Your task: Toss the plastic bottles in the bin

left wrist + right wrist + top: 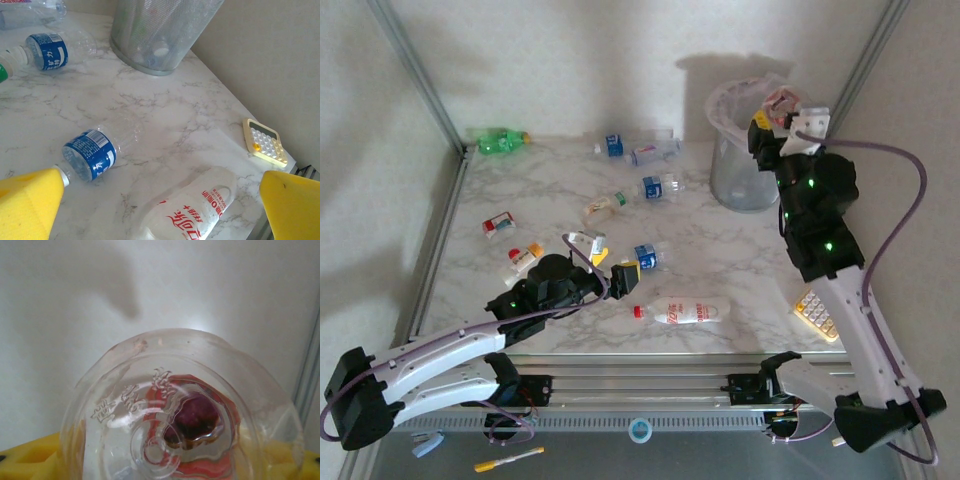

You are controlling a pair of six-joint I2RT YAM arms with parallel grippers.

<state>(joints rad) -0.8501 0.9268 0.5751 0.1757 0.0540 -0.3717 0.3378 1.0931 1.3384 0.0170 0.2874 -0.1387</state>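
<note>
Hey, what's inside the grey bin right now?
Through the mesh wall of the bin, a few blurred shapes lie near the bottom, one pale and round; likely bottles, uncountable. From above, the right gripper with its bottle covers part of the opening.

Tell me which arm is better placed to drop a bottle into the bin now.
Right. The right claw grips a red-labelled bottle over the bin. The left claw is open, holding nothing, over a blue-labelled bottle lying on the table, away from the bin.

Right gripper (pixel 775 111) over bin (pixel 740 178), apparently gripping bottle (pixel 782 98); other bottles (pixel 685 312) scattered on table (pixel 740 255).
</note>
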